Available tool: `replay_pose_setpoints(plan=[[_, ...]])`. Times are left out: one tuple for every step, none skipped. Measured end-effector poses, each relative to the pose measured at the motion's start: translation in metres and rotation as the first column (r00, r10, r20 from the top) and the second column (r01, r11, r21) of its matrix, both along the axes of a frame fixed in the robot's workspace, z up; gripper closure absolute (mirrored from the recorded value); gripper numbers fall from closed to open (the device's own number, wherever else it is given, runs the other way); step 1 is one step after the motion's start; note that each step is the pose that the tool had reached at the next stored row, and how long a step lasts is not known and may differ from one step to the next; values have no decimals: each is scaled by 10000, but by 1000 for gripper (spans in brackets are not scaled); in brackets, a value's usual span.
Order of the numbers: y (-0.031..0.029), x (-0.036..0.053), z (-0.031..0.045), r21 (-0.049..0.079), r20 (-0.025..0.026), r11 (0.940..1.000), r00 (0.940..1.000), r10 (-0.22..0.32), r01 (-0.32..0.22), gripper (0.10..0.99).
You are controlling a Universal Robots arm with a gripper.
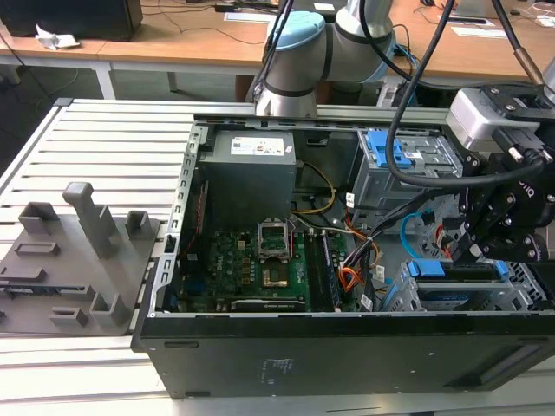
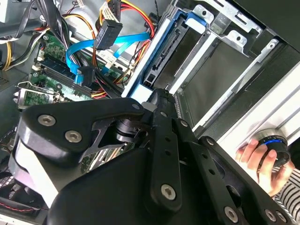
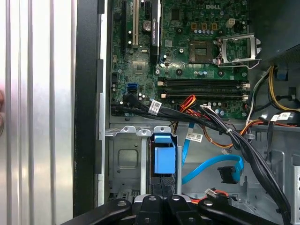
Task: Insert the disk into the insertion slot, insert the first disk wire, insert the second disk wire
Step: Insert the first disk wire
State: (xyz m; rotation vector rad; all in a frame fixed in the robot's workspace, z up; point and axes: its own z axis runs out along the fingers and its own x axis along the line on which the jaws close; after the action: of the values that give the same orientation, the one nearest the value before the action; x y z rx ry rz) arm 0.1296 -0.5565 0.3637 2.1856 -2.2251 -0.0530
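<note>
Open PC case (image 1: 347, 347) sits on a slatted metal table (image 1: 113, 139), desks (image 1: 191, 43) behind (someone's hand (image 2: 255, 157) on a knob (image 2: 274, 143)), arm (image 1: 299, 61) reaches down, gripper (image 3: 163, 190) at the disk (image 3: 164, 157) in the slot (image 3: 123, 132), grip unclear.

The disk (image 3: 164, 160) stands on its narrow edge, and its bright blue caddy frames it. It sits at the opening of the insertion slot (image 3: 123, 161), a low silver cage of sheet metal; how deep it is inside, I cannot tell. The second disk wire (image 3: 211, 166) is light blue and glossy. It makes a loop just beside the slot, and its small dark plug lies free, apart from the disk. The first disk wire (image 3: 188, 101) is thin and orange-red. It lies among the dark cables, also apart from the disk.
</note>
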Motion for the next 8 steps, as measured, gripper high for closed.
replay_pose_setpoints(plan=[[0,0,0,1,0,10000,10000,0,0,980],[0,0,-1,0,0,10000,10000,-1,1,980],[0,0,-1,0,0,10000,10000,0,0,980],[0,0,-1,0,0,10000,10000,0,0,980],[0,0,-1,1,0,10000,10000,0,0,973],[0,0,-1,1,0,10000,10000,0,0,914],[0,0,-1,0,0,10000,10000,0,0,851],[0,0,-1,0,0,10000,10000,0,0,784]])
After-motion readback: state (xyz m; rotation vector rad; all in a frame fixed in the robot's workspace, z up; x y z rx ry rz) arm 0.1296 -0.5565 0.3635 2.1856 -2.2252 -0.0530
